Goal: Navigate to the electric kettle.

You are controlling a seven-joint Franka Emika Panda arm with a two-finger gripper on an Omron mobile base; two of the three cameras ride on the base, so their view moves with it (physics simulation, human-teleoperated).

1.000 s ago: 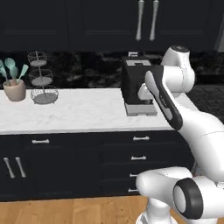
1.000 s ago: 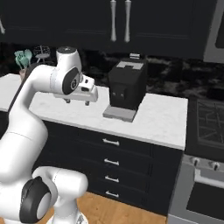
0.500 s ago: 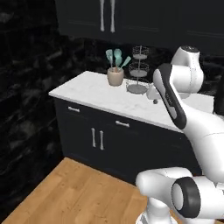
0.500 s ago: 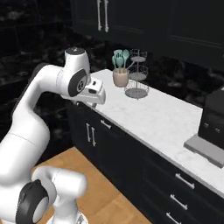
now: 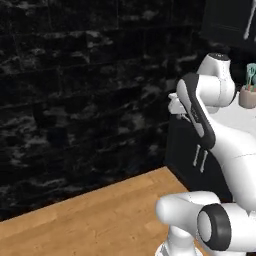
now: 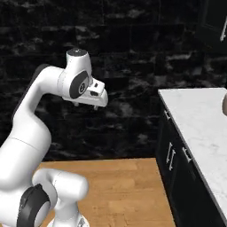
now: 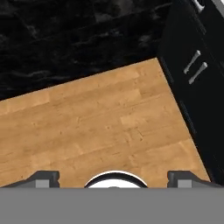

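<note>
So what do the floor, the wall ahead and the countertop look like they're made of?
Floor: light wood planks, going by the grain and seams, matte. Wall: dark stone or brick with grey mottling, possibly only a texture. Countertop: white with faint grey veins, like marble, smooth.

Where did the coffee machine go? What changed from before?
Nothing on the counter moved; the robot's base turned left, so the cameras swung with it. The coffee machine and wire stand slid out of sight, and a dark stone wall and wooden floor now face the cameras. The utensil pot sits at the picture's edge. The arm's folded pose and the empty claw stayed the same.
</note>
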